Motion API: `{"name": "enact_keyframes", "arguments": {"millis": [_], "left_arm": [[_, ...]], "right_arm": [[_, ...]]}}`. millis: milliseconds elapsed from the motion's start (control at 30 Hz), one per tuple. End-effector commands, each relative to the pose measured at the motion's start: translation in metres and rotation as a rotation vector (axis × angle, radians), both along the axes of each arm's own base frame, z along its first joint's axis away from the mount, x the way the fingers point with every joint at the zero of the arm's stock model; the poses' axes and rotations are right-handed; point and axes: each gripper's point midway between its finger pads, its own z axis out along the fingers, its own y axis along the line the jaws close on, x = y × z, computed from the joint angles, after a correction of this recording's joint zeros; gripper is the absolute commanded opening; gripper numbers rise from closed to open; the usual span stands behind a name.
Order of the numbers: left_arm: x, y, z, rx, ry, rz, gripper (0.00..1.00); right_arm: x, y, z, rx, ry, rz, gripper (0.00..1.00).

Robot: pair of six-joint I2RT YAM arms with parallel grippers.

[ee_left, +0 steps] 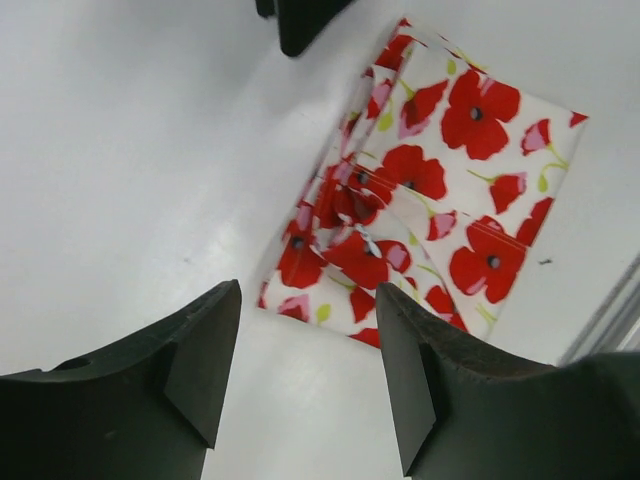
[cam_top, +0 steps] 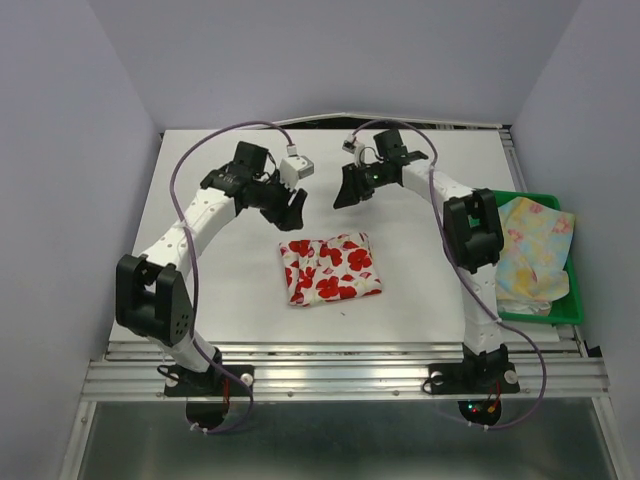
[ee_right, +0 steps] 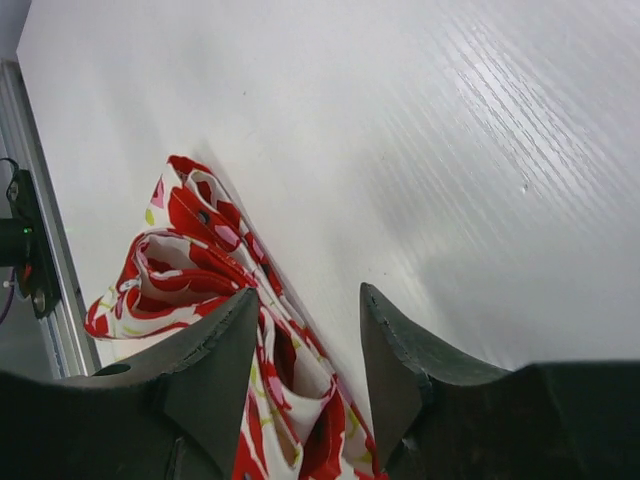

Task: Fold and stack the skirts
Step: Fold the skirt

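The white skirt with red flowers (cam_top: 330, 268) lies folded in a rough rectangle at the middle of the table. It also shows in the left wrist view (ee_left: 420, 190) and in the right wrist view (ee_right: 200, 270). The pale yellow floral skirt (cam_top: 535, 250) lies crumpled in the green tray (cam_top: 570, 310) at the right. My left gripper (cam_top: 293, 207) hovers open and empty above the table, behind the red skirt's left end. My right gripper (cam_top: 350, 190) hovers open and empty behind the skirt's right end.
The green tray stands against the table's right edge. The metal rail (cam_top: 340, 355) runs along the near edge. Purple cables loop over both arms.
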Motion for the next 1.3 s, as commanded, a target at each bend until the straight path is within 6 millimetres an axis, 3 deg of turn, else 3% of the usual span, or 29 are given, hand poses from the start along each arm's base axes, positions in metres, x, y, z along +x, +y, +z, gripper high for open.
{"name": "enact_keyframes", "arguments": {"millis": [0, 133, 267, 333, 467, 600, 833, 1033, 1167, 1233, 1267], "left_arm": [[-0.040, -0.027, -0.007, -0.177, 0.153, 0.007, 0.64], [-0.055, -0.032, -0.033, -0.183, 0.261, 0.057, 0.58], [-0.049, -0.021, -0.063, -0.149, 0.291, 0.204, 0.69], [-0.039, -0.019, -0.065, -0.133, 0.255, 0.241, 0.73], [-0.028, -0.020, -0.073, -0.101, 0.239, 0.265, 0.74], [-0.034, -0.030, -0.082, -0.091, 0.253, 0.219, 0.75], [-0.034, -0.034, -0.095, -0.075, 0.271, 0.236, 0.77], [-0.010, -0.012, -0.107, -0.010, 0.235, 0.365, 0.56], [0.007, 0.008, -0.112, 0.004, 0.234, 0.433, 0.28], [0.010, 0.009, -0.115, 0.005, 0.238, 0.440, 0.24], [0.013, 0.013, -0.118, 0.009, 0.240, 0.453, 0.15]], "right_arm": [[-0.002, -0.008, 0.061, 0.024, -0.097, -0.039, 0.51], [-0.021, -0.015, 0.066, 0.020, -0.064, -0.051, 0.55], [-0.034, -0.028, 0.051, -0.044, -0.072, -0.069, 0.59], [-0.040, -0.032, 0.052, -0.052, -0.074, -0.071, 0.57], [-0.062, -0.034, 0.049, -0.034, -0.024, -0.049, 0.48], [-0.081, -0.032, 0.055, -0.009, -0.009, -0.011, 0.37], [-0.097, -0.037, 0.030, -0.030, 0.043, 0.018, 0.31], [-0.086, -0.046, -0.009, -0.128, 0.042, -0.004, 0.27], [-0.077, -0.052, -0.030, -0.187, 0.034, -0.031, 0.25], [-0.075, -0.053, -0.034, -0.199, 0.032, -0.039, 0.24], [-0.074, -0.054, -0.037, -0.208, 0.033, -0.046, 0.24]]}}
